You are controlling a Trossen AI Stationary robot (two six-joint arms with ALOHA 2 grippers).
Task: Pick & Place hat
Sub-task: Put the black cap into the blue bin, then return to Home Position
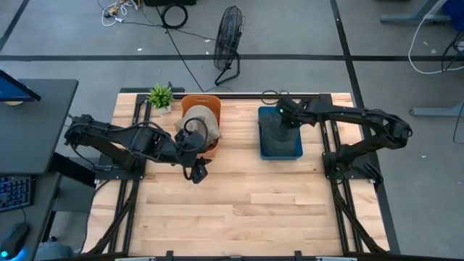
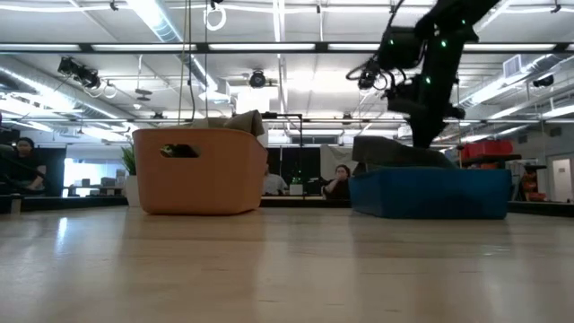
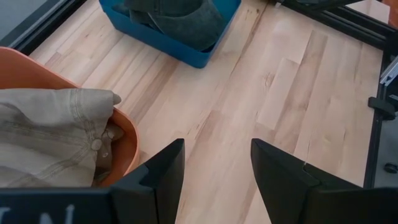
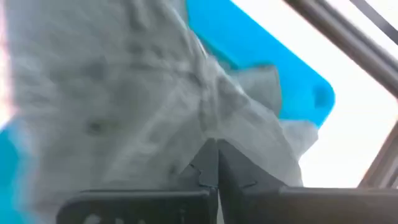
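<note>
A dark grey hat lies in the blue bin at the table's far right; it also shows in the low view. My right gripper is down over the bin's far end, shut, with its tips at the hat's cloth. A beige hat fills the orange basket at the far left. My left gripper hangs open just in front of the basket, nothing between its fingers. My right gripper comes at the grey hat from above, slanting steeply down. Its shut tips meet a raised fold of the cloth, and creases run toward them. One layer or several, I cannot tell. The hat's body lies in the blue bin.
A small potted plant stands at the far left corner beside the basket. The near half of the wooden table is bare. A fan stands on the floor beyond the far edge. People sit in the room behind.
</note>
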